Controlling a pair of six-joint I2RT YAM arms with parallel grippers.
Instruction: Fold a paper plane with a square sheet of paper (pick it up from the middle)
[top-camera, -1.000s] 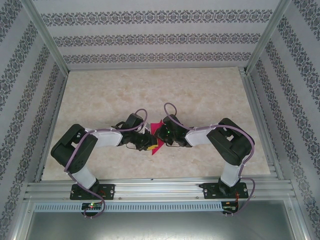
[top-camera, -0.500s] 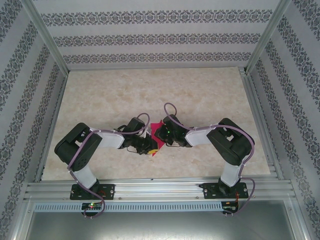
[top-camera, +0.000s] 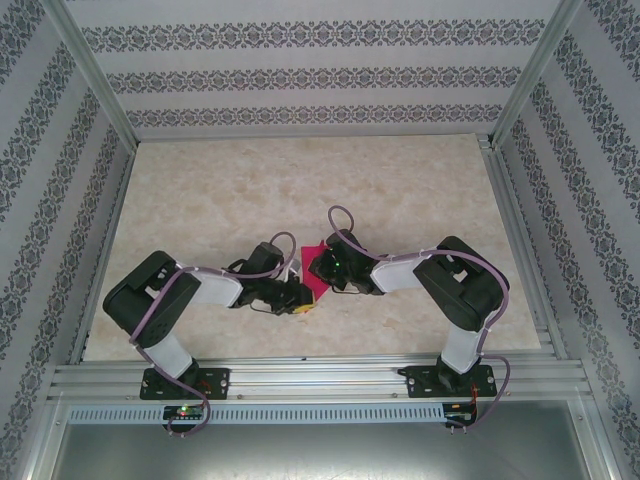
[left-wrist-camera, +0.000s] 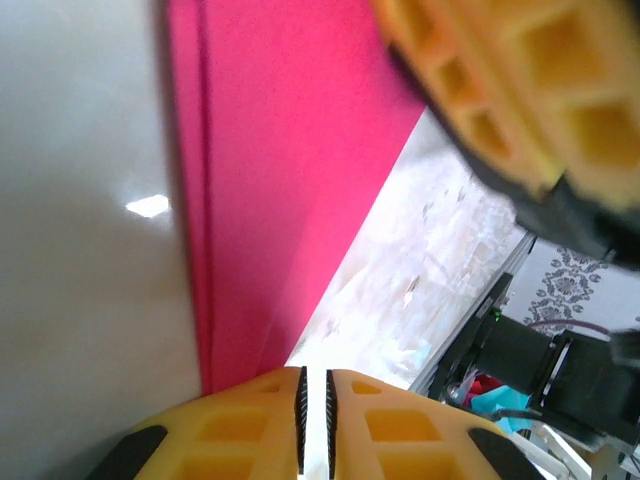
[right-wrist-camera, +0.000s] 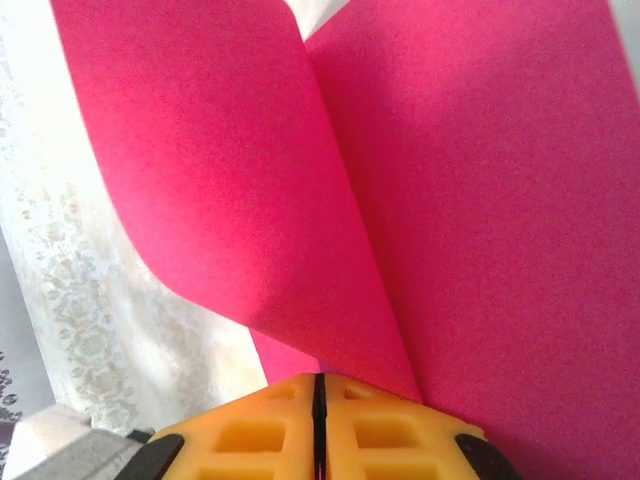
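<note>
The square sheet of paper (top-camera: 315, 283) is magenta-pink, partly folded, and lies on the table between my two grippers. In the right wrist view one flap (right-wrist-camera: 200, 170) curls up off the flat part (right-wrist-camera: 490, 220) along a crease. My right gripper (right-wrist-camera: 320, 380) is shut, its tips pressed to the paper at the foot of that crease (top-camera: 318, 268). My left gripper (left-wrist-camera: 312, 385) is shut to a thin slit with nothing in it. It sits at the paper's near corner (top-camera: 300, 298), beside the doubled edge (left-wrist-camera: 200, 250). The right gripper's yellow finger (left-wrist-camera: 500, 90) hangs over the paper's middle.
The marbled table (top-camera: 300, 180) stretches wide behind the arms. Aluminium rails (top-camera: 310, 378) run along the near edge, and patterned walls (top-camera: 300, 75) close in the back and sides. Both arm bases (top-camera: 180, 380) stand on the near rail.
My left gripper has slid toward the near edge along the paper's left side, and its arm has swung with it. The right gripper and the paper have stayed put.
</note>
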